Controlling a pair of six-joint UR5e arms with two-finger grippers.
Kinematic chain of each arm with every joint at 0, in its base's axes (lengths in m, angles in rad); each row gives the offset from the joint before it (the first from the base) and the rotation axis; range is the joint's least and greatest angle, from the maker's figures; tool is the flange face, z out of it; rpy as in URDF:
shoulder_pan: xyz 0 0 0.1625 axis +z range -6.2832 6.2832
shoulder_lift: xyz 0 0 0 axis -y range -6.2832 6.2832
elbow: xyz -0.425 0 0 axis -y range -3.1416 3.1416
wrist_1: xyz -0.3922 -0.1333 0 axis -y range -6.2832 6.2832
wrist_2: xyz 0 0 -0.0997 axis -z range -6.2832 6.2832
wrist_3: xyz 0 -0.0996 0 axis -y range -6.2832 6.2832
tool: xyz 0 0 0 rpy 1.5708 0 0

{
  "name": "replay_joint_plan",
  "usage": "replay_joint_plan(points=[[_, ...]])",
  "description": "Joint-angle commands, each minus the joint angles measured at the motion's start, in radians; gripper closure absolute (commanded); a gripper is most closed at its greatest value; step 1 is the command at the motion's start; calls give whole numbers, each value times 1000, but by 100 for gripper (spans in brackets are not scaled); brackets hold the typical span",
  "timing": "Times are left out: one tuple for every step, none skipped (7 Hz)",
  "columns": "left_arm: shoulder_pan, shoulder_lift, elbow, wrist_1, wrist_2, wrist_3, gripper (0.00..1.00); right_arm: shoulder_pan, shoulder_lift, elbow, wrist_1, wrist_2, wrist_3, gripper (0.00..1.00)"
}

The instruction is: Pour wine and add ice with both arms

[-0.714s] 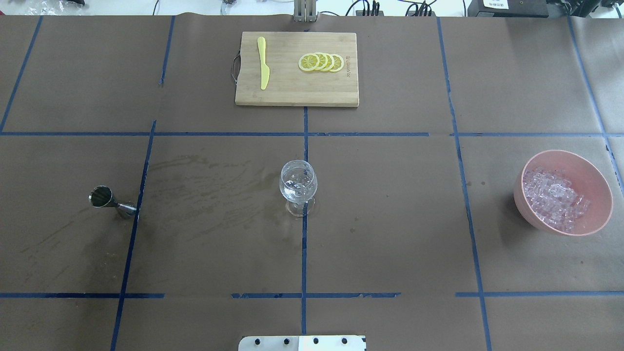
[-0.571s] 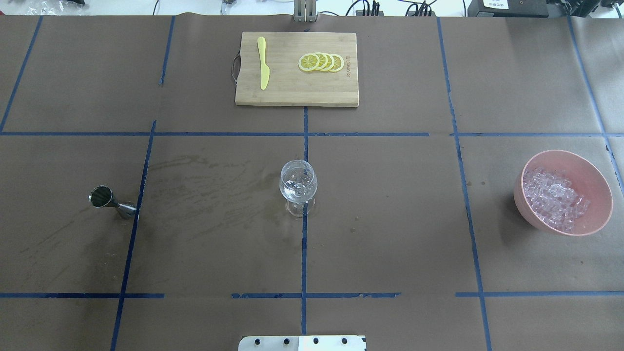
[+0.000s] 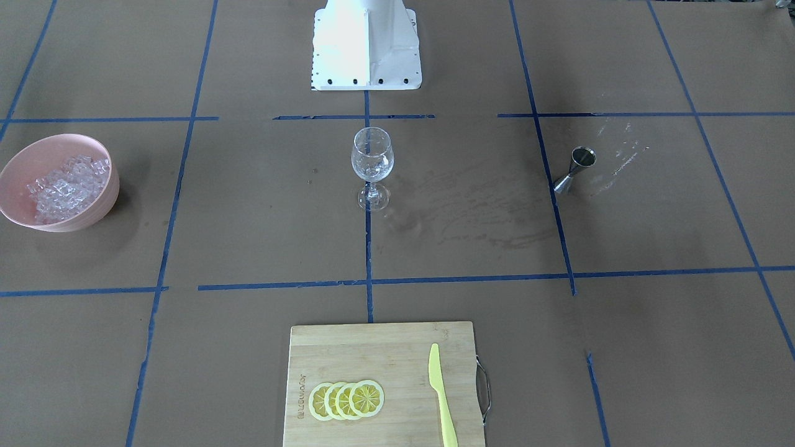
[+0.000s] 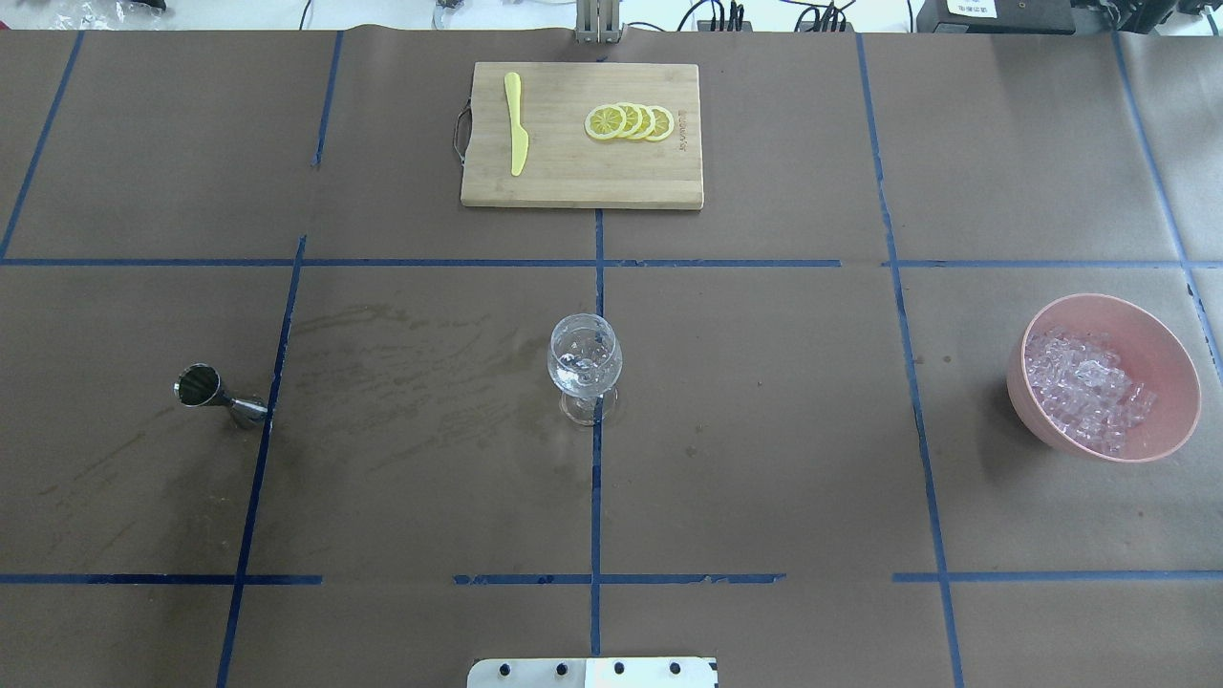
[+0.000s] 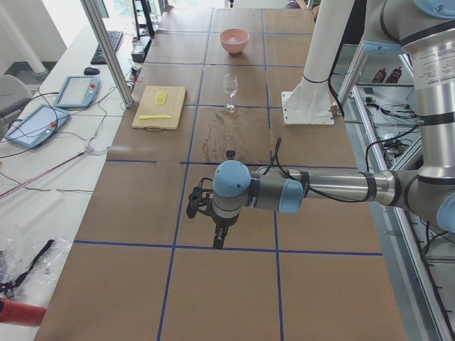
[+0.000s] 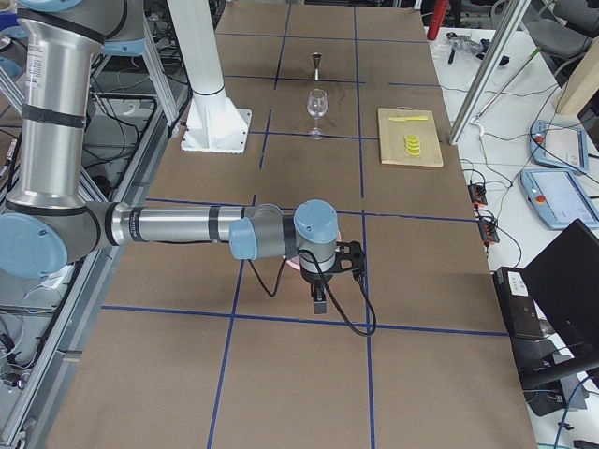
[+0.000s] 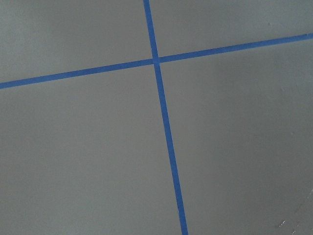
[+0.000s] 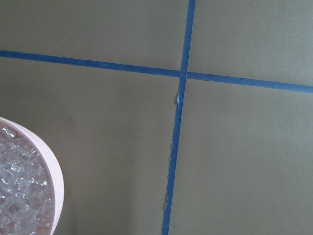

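Just beside the right gripper [image 6: 318, 299], at its camera's lower left, lay the ice [image 8: 19, 196] in a pink bowl [image 8: 58, 172]; the left gripper [image 5: 219, 239] hung far off. Both grippers' jaws were wide open.

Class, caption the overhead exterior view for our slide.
Clear stemmed glass at centre, steel jigger left, pink bowl of ice cubes right, bamboo board beyond.

Below the right claw [image 6: 318, 303] lay brown paper [image 8: 98, 147] crossed by two blue tape lines [image 8: 182, 74], with a pink bowl [image 8: 57, 174] of ice [image 8: 19, 188] off to one side, apart from the tape.
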Motion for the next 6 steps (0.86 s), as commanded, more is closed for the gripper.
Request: replay_joint_plan(points=[[0, -1, -4, -55, -1, 0, 0, -1, 15, 27, 0, -5, 10, 0], [0, -2, -1, -111, -2, -2, 0, -1, 76, 24, 0, -9, 11, 0], [0, -14, 14, -188, 1, -6, 0, 0, 87, 33, -2, -3, 16, 0], [0, -34, 25, -239, -1, -5, 0, -1, 99, 25, -2, 0, 16, 0], [0, -42, 28, -318, -4, -6, 0, 0, 101, 33, 1, -3, 21, 0], [0, -45, 45, -397, -4, -3, 0, -1, 110, 42, 24, -8, 28, 0]])
